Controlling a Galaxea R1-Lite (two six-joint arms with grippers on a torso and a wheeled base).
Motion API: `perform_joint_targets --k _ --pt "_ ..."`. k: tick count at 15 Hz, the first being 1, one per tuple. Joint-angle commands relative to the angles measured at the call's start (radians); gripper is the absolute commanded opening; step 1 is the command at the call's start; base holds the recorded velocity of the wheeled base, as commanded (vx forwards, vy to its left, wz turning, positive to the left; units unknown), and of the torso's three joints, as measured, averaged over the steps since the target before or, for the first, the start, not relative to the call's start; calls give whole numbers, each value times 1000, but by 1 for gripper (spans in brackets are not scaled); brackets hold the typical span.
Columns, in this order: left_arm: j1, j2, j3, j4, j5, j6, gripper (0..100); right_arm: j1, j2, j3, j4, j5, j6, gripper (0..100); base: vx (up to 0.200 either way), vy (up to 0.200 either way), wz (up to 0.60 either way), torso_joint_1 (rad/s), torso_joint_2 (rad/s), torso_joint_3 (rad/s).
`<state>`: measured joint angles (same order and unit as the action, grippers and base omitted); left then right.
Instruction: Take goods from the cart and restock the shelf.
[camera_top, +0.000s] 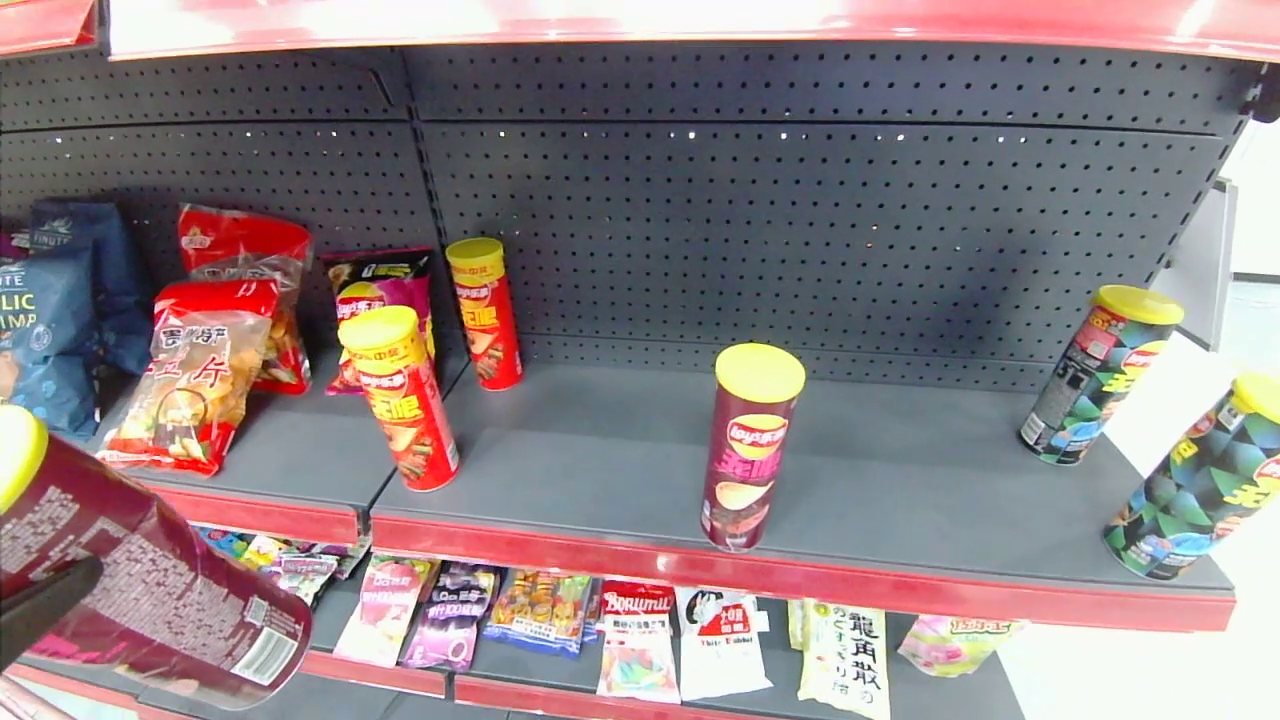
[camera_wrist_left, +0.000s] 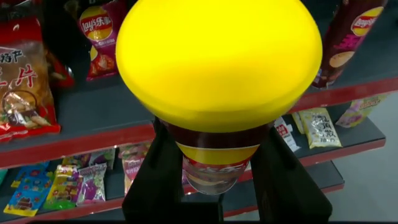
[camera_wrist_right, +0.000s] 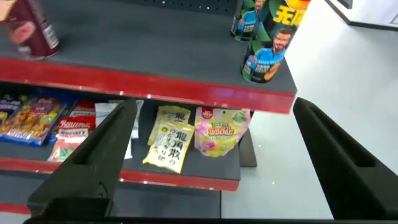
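The left gripper (camera_wrist_left: 214, 152) has its fingers shut around a dark red chip can with a yellow lid (camera_top: 150, 590). It is low in front of the grey shelf (camera_top: 600, 440), not yet placed. A matching can (camera_top: 752, 445) already stands there. The right gripper (camera_wrist_right: 214, 109) has its fingers wide and empty.

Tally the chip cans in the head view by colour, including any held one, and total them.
Red cans: 2
Maroon cans: 2, one held by the left gripper
Black-and-teal cans: 2
Total: 6
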<state>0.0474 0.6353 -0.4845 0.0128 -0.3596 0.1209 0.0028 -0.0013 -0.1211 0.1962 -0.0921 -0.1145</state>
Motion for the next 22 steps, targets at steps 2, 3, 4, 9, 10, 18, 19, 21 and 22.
perform_joint_targets --k 2,3,4,9,10,18,19,21,22 --pt "0 1 0 -4 1 2 0 0 1 0 -1 0 -1 100 0 0 0 0 0 0" --pt "0 1 0 -4 1 2 0 0 1 0 -1 0 -1 100 0 0 0 0 0 0" --pt "0 1 0 -4 1 2 0 0 1 0 0 2 -1 100 0 0 0 0 0 0" --pt "0 1 -2 -14 1 2 0 0 1 0 -1 0 1 100 0 0 -360 0 0 1" --pt "0 3 -3 -17 1 2 0 0 1 0 -1 0 1 100 0 0 0 0 0 0" --pt "2 83 -8 -30 5 -1 0 0 1 0 0 -1 12 100 0 0 0 0 0 0" --pt "-8 142 -9 -68 -2 2 0 0 1 1 0 -1 33 100 0 0 0 0 0 0" --pt "-84 257 -11 -151 -15 0 0 0 1 8 -6 0 64 100 0 0 0 0 0 0" --pt "-149 360 -11 -247 -15 -1 0 0 1 15 -18 8 53 100 0 0 0 0 0 0"
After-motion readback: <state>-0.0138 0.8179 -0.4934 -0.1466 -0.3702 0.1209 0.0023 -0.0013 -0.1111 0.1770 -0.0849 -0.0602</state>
